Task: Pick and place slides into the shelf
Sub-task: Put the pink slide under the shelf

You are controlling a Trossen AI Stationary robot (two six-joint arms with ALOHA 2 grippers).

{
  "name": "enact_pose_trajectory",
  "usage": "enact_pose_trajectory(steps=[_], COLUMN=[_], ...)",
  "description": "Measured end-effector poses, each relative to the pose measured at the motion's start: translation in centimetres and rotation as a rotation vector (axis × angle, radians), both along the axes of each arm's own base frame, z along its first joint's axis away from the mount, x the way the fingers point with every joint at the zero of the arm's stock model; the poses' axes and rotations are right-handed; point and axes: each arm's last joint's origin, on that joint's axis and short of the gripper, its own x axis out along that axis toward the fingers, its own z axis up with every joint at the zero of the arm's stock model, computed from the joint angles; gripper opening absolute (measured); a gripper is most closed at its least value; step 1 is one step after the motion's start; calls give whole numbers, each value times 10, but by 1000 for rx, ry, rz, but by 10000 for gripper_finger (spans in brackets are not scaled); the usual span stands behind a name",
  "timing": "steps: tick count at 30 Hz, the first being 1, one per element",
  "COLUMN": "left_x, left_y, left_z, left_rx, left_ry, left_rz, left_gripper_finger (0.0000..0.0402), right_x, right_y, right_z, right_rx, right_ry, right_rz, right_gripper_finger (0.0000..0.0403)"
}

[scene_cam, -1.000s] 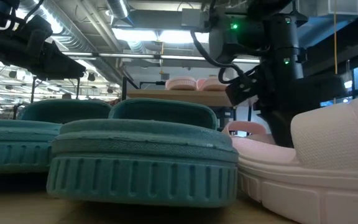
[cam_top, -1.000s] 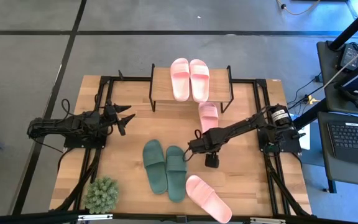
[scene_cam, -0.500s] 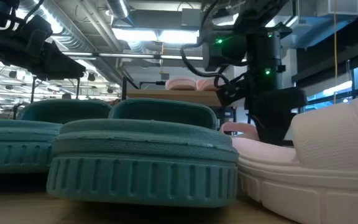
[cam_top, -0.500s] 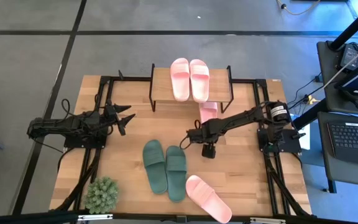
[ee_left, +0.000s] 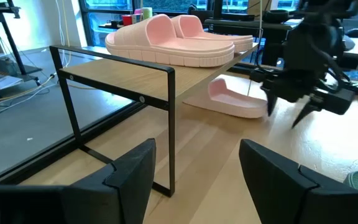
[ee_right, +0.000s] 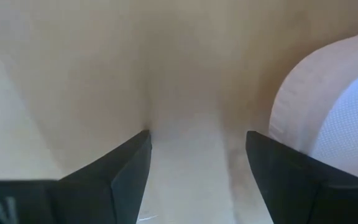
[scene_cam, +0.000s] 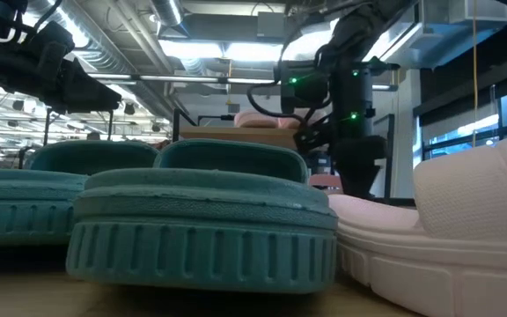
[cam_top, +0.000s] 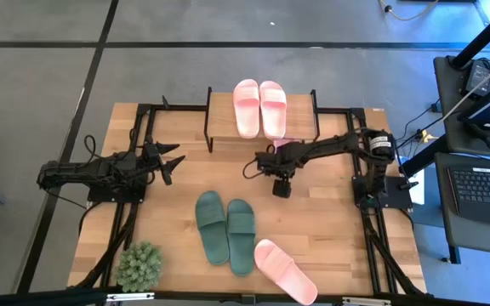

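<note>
Two light pink slides (cam_top: 259, 109) lie side by side on the shelf's top board (cam_top: 219, 115). A third pink slide (ee_left: 229, 99) lies on the table, partly under the shelf. My right gripper (ee_left: 281, 118) is open at that slide's near end, fingers slanting down toward the table; it also shows in the high view (cam_top: 264, 163). The right wrist view shows the slide's pale strap (ee_right: 328, 118) beside the open fingers (ee_right: 197, 143). Two dark green slides (cam_top: 226, 229) and a fourth pink slide (cam_top: 284, 270) lie on the table nearer the front. My left gripper (cam_top: 173, 159) is open and empty at the table's left. My right gripper stands close against the near end (ee_left: 263, 112) of the pink slide under the shelf, fingers open and slanting down. I cannot tell whether a finger touches the slide.
A small green potted plant (cam_top: 139, 265) stands at the near left corner. The shelf's thin black legs (ee_left: 169, 124) stand on the table. Black frame rails (cam_top: 364, 212) run along the table's left and right sides. Bare tabletop lies between the shelf and the green slides.
My right gripper has gone from beside the green slides toward the table's far edge, up to the shelf, and its wrist has turned. Less of the pink slide now shows in front of the shelf's near edge. My left arm has kept still.
</note>
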Motion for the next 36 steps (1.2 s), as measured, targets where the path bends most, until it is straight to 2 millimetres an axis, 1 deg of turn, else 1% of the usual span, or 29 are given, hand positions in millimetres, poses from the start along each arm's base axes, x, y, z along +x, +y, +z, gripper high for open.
enact_pose_trajectory(steps=[4, 9, 13, 17, 21, 27, 30, 36], left_x=[0, 0, 0, 0, 0, 0, 0, 0], left_y=[0, 0, 0, 0, 0, 0, 0, 0], left_z=[0, 0, 0, 0, 0, 0, 0, 0], left_rx=[-1, 0, 0, 0, 0, 0, 0, 0], left_ry=[0, 0, 0, -1, 0, 0, 0, 0], left_rz=[0, 0, 0, 0, 0, 0, 0, 0], left_gripper_finger=[224, 224, 224, 224, 224, 224, 224, 224], right_x=[-1, -2, -3, -2, -2, -5, -8, -17], right_y=[-12, -19, -18, -10, 2, 26, 45, 92], right_z=[0, 0, 0, 0, 6, 27, 40, 62], right_rx=[-1, 3, 6, -4, -2, 4, 7, 24], right_ry=[-4, -4, -2, 7, 0, -53, -96, -175], right_rz=[-18, -26, -28, -10, -4, 8, 37, 170], right_gripper_finger=[261, 261, 261, 261, 261, 261, 261, 261])
